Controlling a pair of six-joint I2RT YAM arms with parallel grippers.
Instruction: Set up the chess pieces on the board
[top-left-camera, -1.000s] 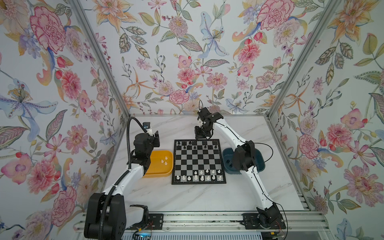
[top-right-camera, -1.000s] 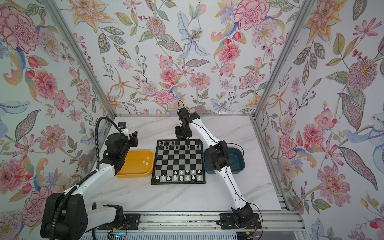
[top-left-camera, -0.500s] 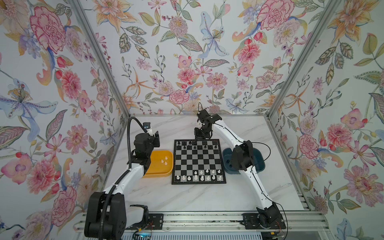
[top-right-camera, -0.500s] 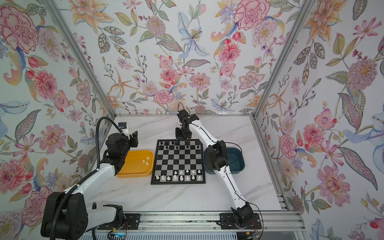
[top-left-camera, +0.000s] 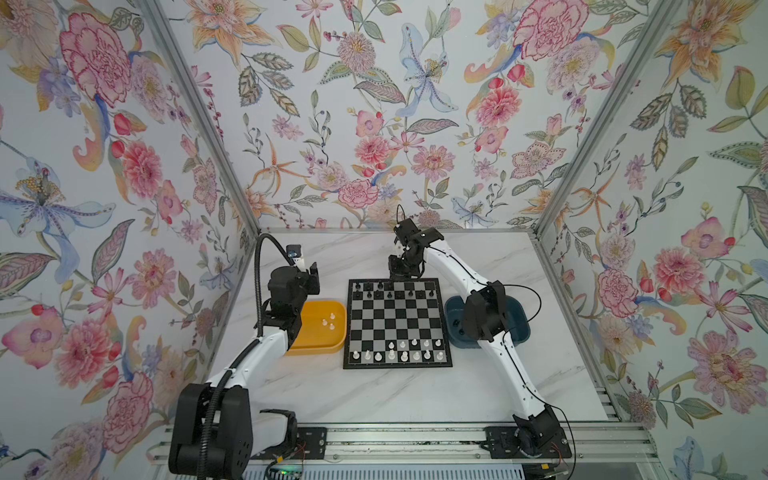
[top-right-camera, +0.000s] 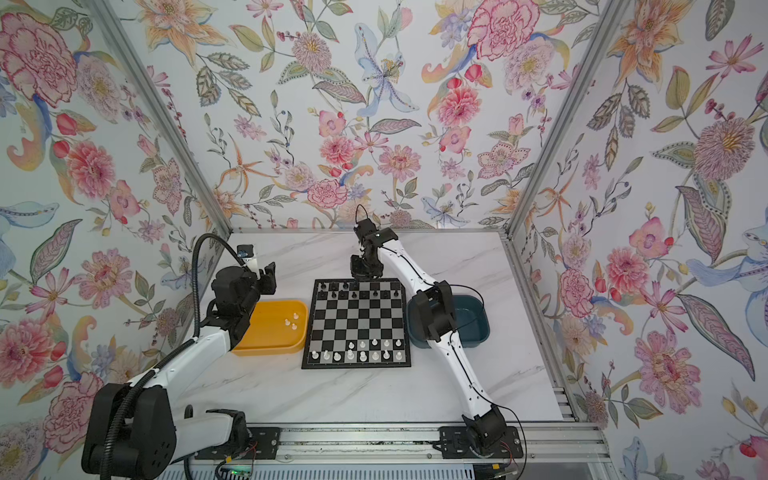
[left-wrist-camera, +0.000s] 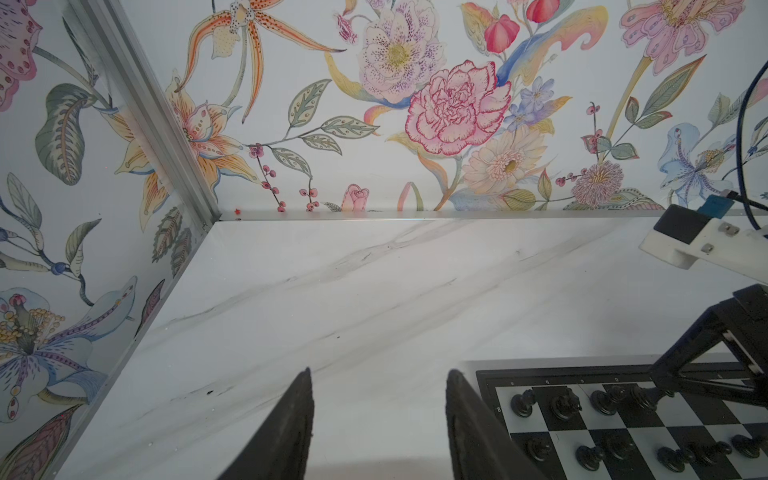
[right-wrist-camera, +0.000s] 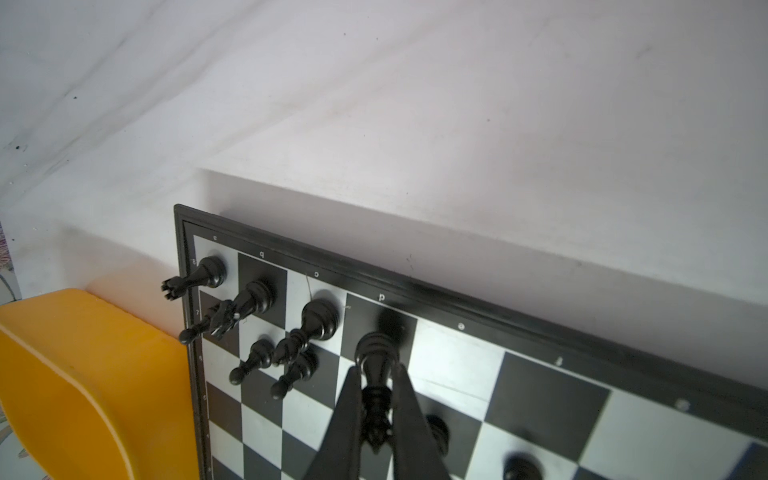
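Black piece (right-wrist-camera: 376, 353) sits clamped between the fingers (right-wrist-camera: 349, 403) of your right gripper (right-wrist-camera: 376, 372), over the dark d square in the far row of the board (top-left-camera: 397, 322), beside other black chessmen (right-wrist-camera: 316, 320). Your left gripper (left-wrist-camera: 378, 415) hangs parted and empty near the board's far left corner.

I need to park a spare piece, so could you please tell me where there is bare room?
Free: the middle rows of the black-and-grey chequered board, between the black chessmen and white chessmen; the white marble table on the board's near side and beyond the yellow tray. Crowded: its far rows, where the right arm's fingers clamp a black piece.
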